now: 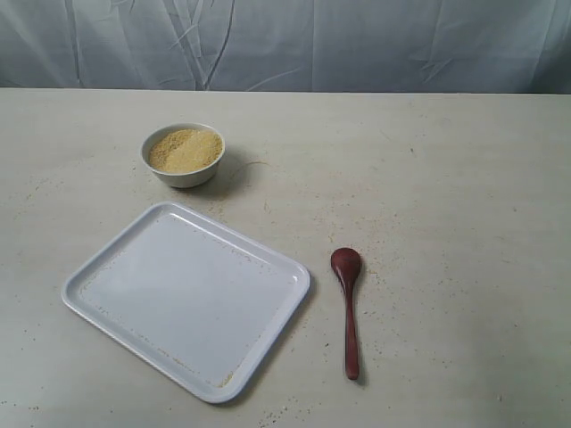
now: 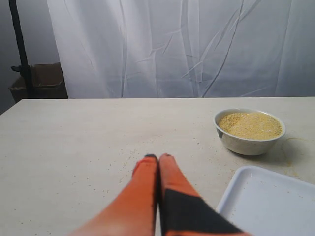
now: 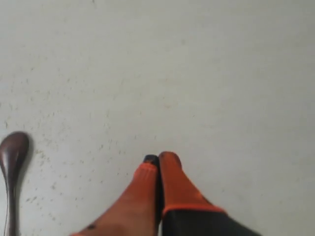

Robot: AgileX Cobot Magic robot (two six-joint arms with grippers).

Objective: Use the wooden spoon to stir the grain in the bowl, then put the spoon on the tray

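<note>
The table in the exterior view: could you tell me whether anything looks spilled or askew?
Yes: stray grain specks dot the table by the wooden spoon and line the tray rim; the tray sits rotated.

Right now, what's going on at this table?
Nothing is being handled yet. The wooden spoon lies on the table, beside the tray and off it. The bowl of grain stands apart from the tray, beyond its far edge. The left gripper and the right gripper are both shut and empty. The right one is over the table near the spoon's head, not touching it.
</note>
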